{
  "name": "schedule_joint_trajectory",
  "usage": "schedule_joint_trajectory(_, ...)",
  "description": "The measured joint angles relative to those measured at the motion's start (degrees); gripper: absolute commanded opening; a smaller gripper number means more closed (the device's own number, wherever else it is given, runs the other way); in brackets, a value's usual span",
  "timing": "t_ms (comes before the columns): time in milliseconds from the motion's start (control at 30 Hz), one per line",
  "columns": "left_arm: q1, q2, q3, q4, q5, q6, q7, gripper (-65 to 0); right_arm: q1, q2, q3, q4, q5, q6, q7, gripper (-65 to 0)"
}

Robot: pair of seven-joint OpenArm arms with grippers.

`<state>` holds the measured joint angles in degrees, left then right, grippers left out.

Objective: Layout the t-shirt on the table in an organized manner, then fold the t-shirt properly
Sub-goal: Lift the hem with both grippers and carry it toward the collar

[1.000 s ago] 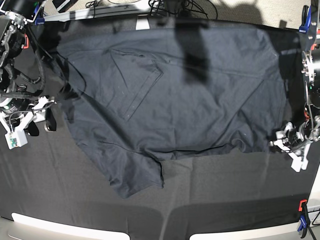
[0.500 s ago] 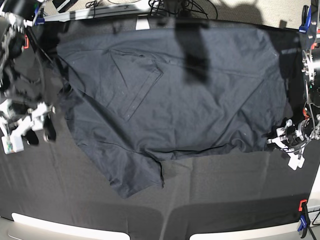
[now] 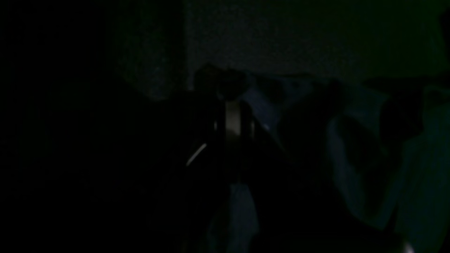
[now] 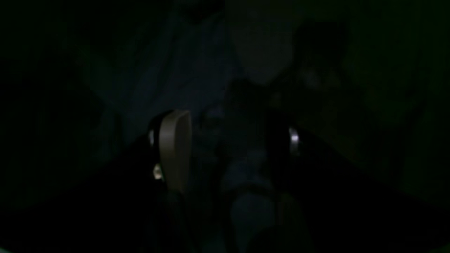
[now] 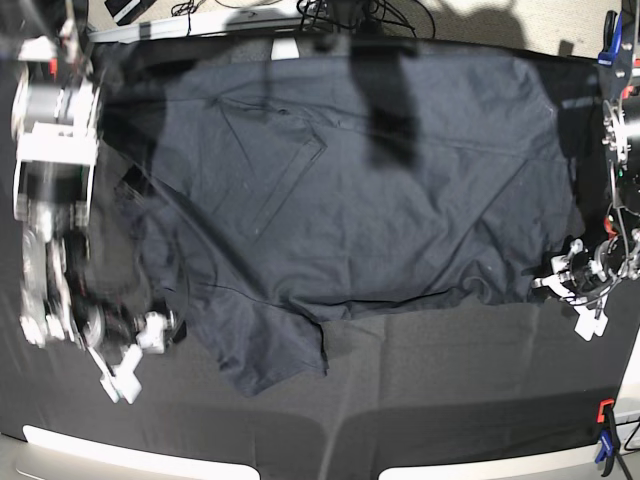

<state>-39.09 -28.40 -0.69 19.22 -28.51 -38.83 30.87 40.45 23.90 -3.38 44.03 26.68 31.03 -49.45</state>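
Meanwhile, the dark charcoal-grey soft t-shirt (image 5: 350, 200) sprawls creased across the black-clothed table (image 5: 450, 400), the right gripper (image 5: 135, 350) at lower left with jaws parted, the left gripper shut at its right hem; a shallow pinch risks dragging the tablecloth.

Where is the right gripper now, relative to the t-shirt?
In the base view, the right gripper is low on the picture's left, beside the t-shirt's lower-left edge.

T-shirt (image 5: 350, 200) spread on table (image 5: 450, 390); right pincer (image 5: 150, 340) at its left edge, left pincer (image 5: 570, 290) at right.
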Motion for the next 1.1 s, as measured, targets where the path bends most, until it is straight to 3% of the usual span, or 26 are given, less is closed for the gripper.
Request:
schedule_joint_trajectory(167,0.00,-0.13,0.00,0.00,0.02,-0.02,-0.02,-65.0,8.04,-2.29,-1.64,-18.47,-10.84,-0.55,8.17,-32.3)
schedule_joint_trajectory(233,0.02,-0.15,0.00,0.00,0.02,-0.04,-0.02,-65.0,9.07,-2.95,-1.68,-24.04,-13.68,-5.49,8.96,-32.3)
schedule_joint_trajectory(267,0.02,-0.15,0.00,0.00,0.02,-0.04,0.00,-65.0,9.07,-2.93,-1.68,-25.92,-15.61,-6.05,9.53,-32.3)
schedule_joint_trajectory(567,0.02,-0.15,0.00,0.00,0.02,-0.02,0.04,-65.0,8.48,-2.78,-1.66,-27.43,-15.76,-6.03,7.61,-32.6)
schedule_joint_trajectory(733,0.02,-0.04,0.00,0.00,0.02,-0.02,0.02,-65.0,8.70,-2.64,-1.68,-27.36,-13.09,-4.90,4.35,-44.8)
schedule_joint_trajectory(867,0.02,-0.04,0.00,0.00,0.02,-0.02,0.02,-65.0,8.37,-2.95,-1.68,-27.36,-7.89,-0.15,3.34,-47.7)
schedule_joint_trajectory(933,0.02,-0.04,0.00,0.00,0.02,-0.02,0.02,-65.0,8.13,-3.19,-1.68,-27.39,-7.10,0.61,3.39,-52.6)
schedule_joint_trajectory(1033,0.02,-0.07,0.00,0.00,0.02,-0.02,0.00,-65.0,8.13,-3.08,-1.68,-27.36,-7.15,0.66,3.54,-65.0)
schedule_joint_trajectory(1100,0.02,-0.02,0.00,0.00,0.02,-0.02,0.00,-65.0,8.11,-3.08,-1.68,-27.39,-7.69,0.66,4.50,-65.0)
